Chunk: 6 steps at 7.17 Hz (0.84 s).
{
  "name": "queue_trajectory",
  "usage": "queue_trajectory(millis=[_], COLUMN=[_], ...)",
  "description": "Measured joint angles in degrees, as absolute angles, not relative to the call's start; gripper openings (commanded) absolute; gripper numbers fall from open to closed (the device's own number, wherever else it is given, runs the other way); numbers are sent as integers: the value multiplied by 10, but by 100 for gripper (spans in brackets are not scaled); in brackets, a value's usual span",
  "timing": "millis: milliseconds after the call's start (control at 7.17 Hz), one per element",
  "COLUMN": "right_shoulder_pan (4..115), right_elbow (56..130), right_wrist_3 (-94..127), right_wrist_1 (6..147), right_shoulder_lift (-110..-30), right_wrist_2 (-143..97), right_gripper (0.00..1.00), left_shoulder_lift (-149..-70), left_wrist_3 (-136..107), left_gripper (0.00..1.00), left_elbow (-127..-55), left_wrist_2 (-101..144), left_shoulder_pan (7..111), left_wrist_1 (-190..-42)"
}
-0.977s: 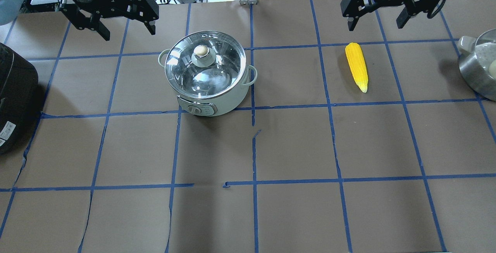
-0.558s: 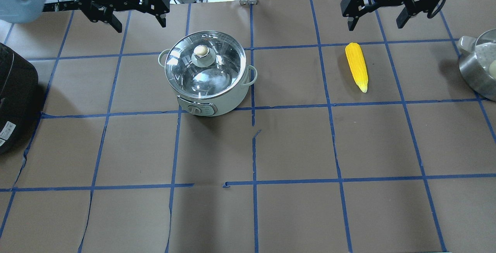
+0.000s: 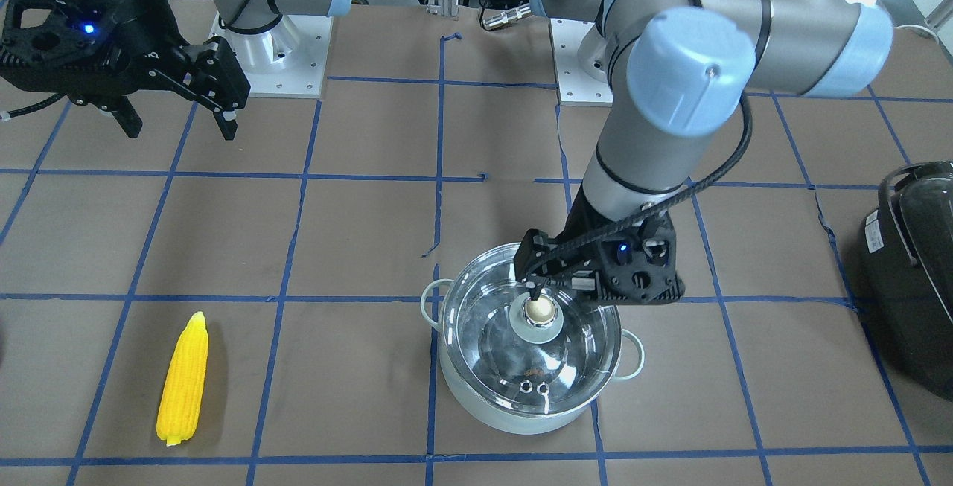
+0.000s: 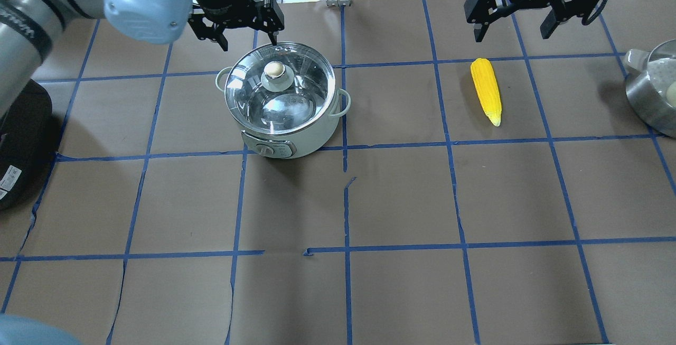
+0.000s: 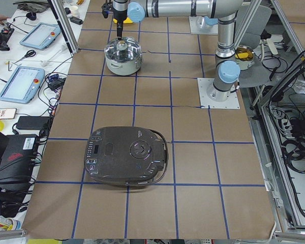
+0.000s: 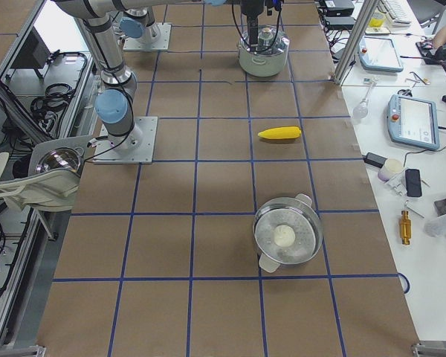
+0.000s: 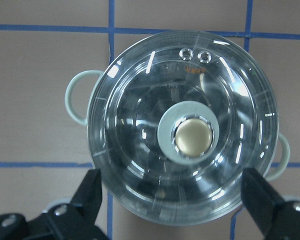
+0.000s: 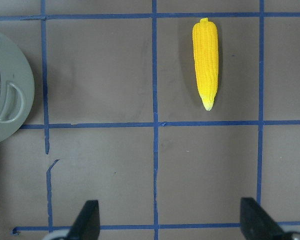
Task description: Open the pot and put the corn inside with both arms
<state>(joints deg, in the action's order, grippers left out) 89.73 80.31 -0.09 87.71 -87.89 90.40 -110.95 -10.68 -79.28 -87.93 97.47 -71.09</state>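
The mint-green pot (image 4: 316, 140) stands left of centre with its glass lid (image 4: 296, 102) on and the metal knob (image 4: 274, 70) on top. In the left wrist view the lid (image 7: 140, 125) fills the frame. My left gripper (image 4: 248, 37) is open and empty, hovering over the lid's far rim; in the front view it (image 3: 567, 289) sits just behind the knob (image 3: 541, 309). The yellow corn (image 4: 487, 90) lies on the table to the right. My right gripper (image 4: 512, 30) is open and empty, high above and behind the corn (image 8: 205, 62).
A black appliance (image 4: 21, 139) sits at the table's left edge. A steel pot (image 4: 655, 96) with a pale ball inside stands at the right edge. Brown paper with blue tape lines (image 4: 346, 202) covers the table.
My left arm has swung right, from the back left corner to over the pot's lid, its gripper still open. The right gripper, pot and corn have not moved.
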Motion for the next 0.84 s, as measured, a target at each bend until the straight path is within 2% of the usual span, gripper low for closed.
queue_trajectory(millis=[279, 837], right_shoulder_pan=[897, 897], right_elbow=[803, 803], right_wrist_3=[-1, 0], right_wrist_1=[877, 877], right_shoulder_lift=[-879, -879], right_wrist_2=[904, 904], right_gripper=[100, 100], left_shoulder_lift=[-1138, -1140], left_wrist_3=[-129, -107], left_gripper=[100, 98], left_elbow=[-793, -806], left_wrist_2=[-883, -900], left_shoulder_pan=[996, 999], left_wrist_1=[-680, -677])
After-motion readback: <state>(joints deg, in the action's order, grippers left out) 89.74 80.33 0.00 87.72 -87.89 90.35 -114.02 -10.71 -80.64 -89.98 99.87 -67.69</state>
